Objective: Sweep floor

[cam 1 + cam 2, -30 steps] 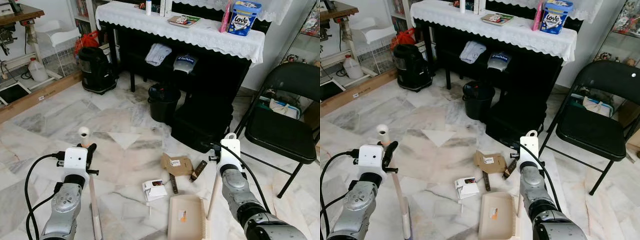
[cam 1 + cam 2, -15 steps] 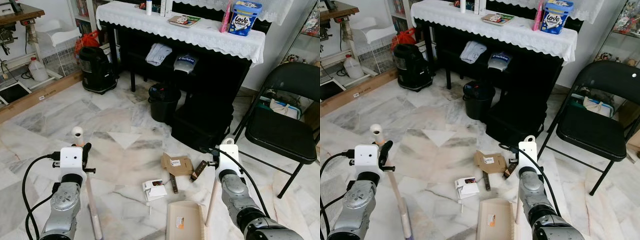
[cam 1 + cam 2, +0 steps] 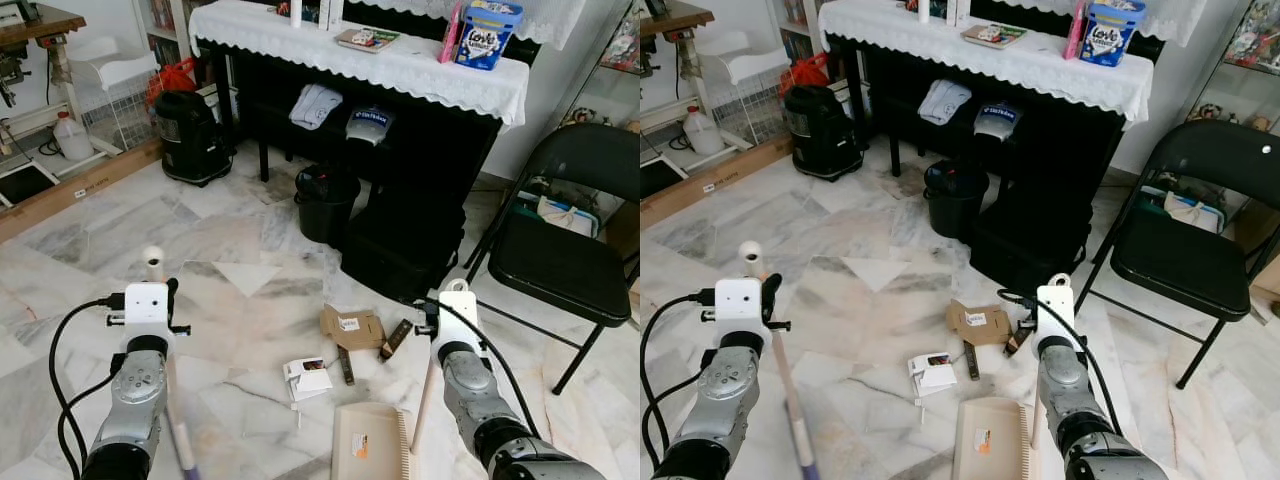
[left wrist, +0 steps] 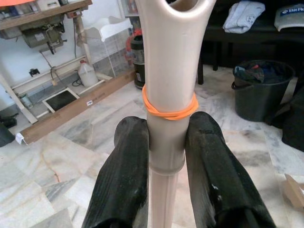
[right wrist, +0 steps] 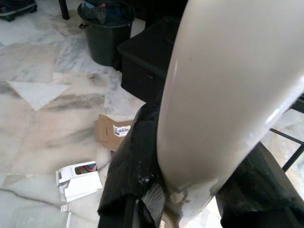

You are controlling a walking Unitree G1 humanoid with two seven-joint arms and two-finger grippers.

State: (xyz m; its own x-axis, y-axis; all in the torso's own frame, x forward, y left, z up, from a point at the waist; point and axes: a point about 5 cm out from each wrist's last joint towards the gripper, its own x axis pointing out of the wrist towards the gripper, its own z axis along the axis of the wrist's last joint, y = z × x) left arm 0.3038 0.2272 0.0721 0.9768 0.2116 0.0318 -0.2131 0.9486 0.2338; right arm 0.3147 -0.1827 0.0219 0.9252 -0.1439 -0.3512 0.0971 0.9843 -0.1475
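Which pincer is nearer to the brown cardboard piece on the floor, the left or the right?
The right. The right pincer, shut on the dustpan handle, is just beside the cardboard piece. The left pincer, shut on the broom handle, is across the floor from it.

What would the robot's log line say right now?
left gripper: shut on broom handle | right gripper: shut on dustpan handle | litter: unswept

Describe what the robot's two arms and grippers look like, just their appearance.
Both arms are silver metal with rounded joints. Each wrist carries a white boxy camera housing, with black cables looping off it. The left gripper and right gripper each have two long, thick black fingers, the right one's scuffed whitish.
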